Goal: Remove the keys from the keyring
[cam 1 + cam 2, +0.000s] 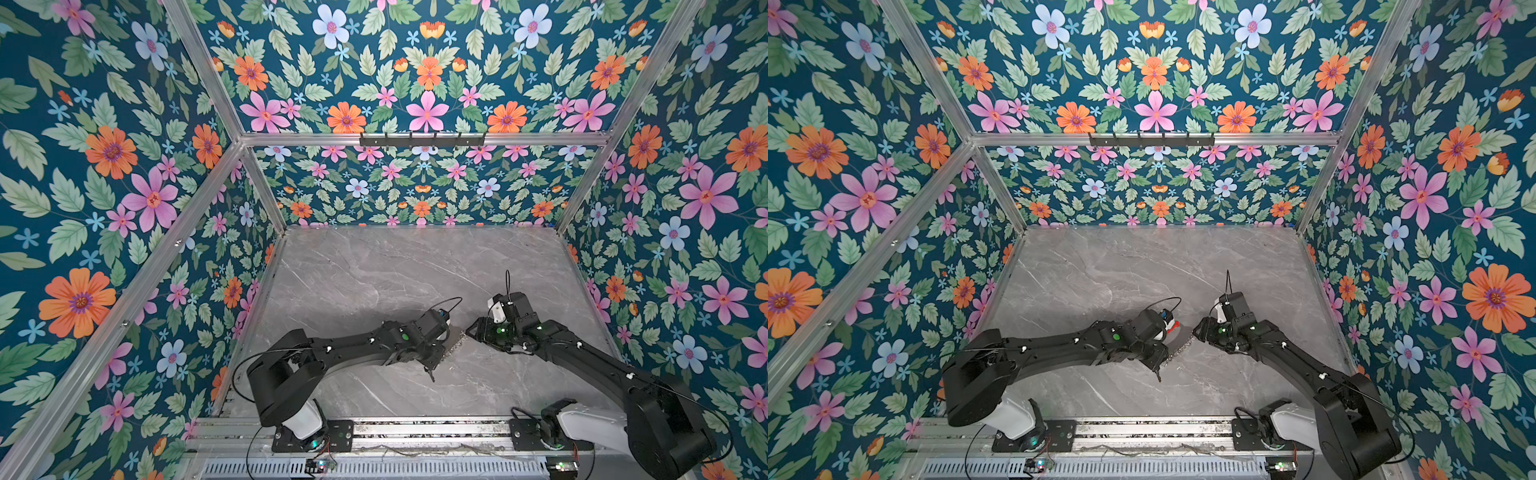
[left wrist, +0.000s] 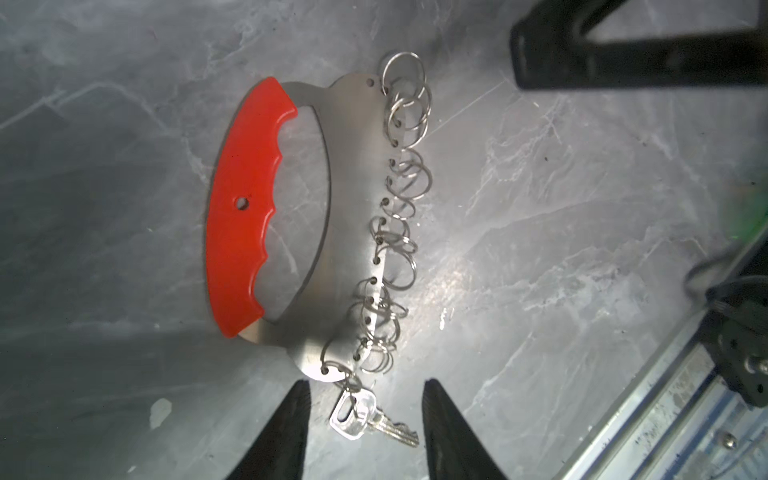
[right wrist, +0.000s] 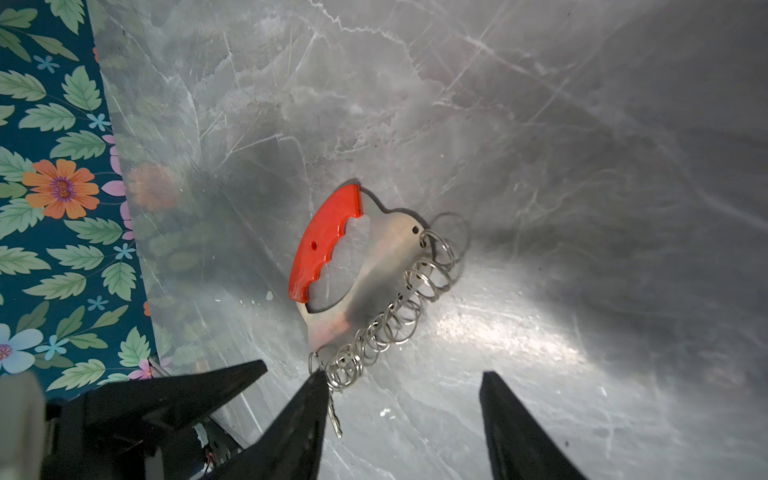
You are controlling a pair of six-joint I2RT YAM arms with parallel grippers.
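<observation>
Lying on the marble table point(image 2: 582, 208), the key point(image 2: 365, 419), looped to the keyring point(image 2: 353, 232), sits between the parted, empty jaws of the left gripper point(image 2: 365, 381); the right gripper point(image 3: 401, 372) gapes empty nearby.

**Around the workspace**

Beneath left pincer point(image 2: 365, 382) and right pincer point(image 3: 403, 373): grey veined marble tabletop point(image 1: 374, 270). Beyond and to both sides: floral wallpaper walls point(image 1: 415, 187), aluminium frame posts point(image 1: 205, 66). High beyond: black hook rail point(image 1: 422, 139). Behind: aluminium base rail point(image 1: 428, 430).
</observation>
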